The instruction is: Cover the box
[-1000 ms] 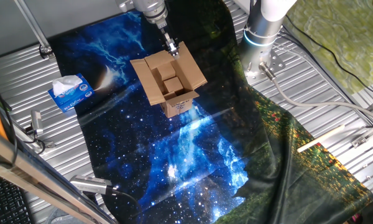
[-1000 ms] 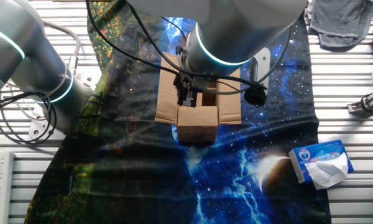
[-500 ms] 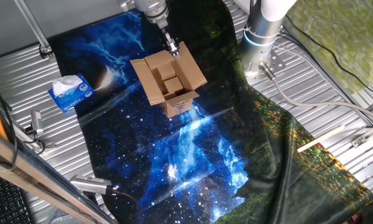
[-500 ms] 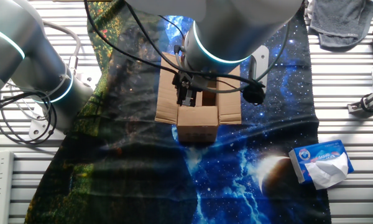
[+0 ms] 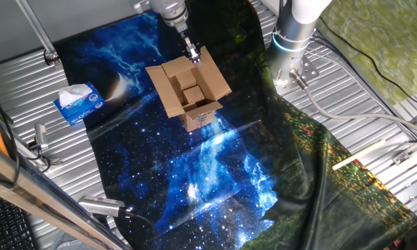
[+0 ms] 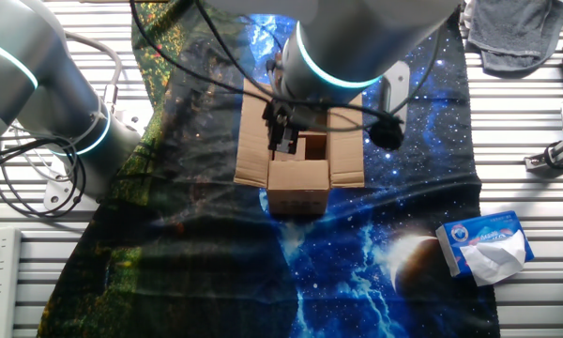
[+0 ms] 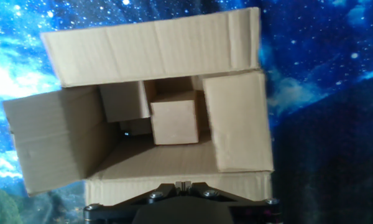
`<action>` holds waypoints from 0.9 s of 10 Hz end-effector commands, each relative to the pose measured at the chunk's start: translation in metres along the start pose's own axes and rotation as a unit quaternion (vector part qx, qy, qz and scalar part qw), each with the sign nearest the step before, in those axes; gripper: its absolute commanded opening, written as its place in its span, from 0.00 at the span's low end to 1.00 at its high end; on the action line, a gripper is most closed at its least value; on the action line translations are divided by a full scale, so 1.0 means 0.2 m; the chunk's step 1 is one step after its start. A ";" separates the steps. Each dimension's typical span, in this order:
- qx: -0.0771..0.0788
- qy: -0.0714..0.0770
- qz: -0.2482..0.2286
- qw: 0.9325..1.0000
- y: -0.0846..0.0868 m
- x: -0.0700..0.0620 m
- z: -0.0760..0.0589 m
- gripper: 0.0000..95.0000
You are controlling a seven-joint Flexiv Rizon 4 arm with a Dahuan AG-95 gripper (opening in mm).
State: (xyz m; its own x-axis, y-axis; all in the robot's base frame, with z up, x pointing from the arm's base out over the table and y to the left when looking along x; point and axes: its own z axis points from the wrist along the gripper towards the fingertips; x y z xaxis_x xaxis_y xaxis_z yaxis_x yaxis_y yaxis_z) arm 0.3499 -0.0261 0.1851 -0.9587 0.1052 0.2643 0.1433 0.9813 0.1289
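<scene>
open box (image 5: pixel 189 96) right under the gripper (image 5: pixel 192 54) — flaps spread.

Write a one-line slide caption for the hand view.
Looking down the end effector into the open cardboard box, flaps spread, smaller cartons inside, on a starry blue cloth.

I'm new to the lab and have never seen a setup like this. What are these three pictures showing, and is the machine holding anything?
It is one robot arm with a two-finger gripper. Two pictures come from fixed cameras on different sides of the table; the third looks down from the hand itself. On a starry blue cloth stands a small cardboard box, its four flaps open, with smaller cartons inside. A blue and white tissue box lies apart from it. The gripper hangs at the box's edge, by one flap; the fingers are closed, but whether they are pinching anything, I cannot tell.
</scene>
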 end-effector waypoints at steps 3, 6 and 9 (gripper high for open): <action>-0.001 0.003 -0.003 1.000 -0.03 0.01 -0.01 0.00; 0.001 0.000 -0.006 1.000 -0.03 0.01 -0.01 0.00; 0.005 -0.001 -0.008 1.000 0.02 0.00 0.01 0.00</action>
State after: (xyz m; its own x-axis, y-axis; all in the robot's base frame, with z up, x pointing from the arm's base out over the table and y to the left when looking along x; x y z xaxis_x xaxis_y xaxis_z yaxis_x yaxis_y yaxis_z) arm 0.3492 -0.0215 0.1840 -0.9612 0.0904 0.2607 0.1264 0.9841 0.1249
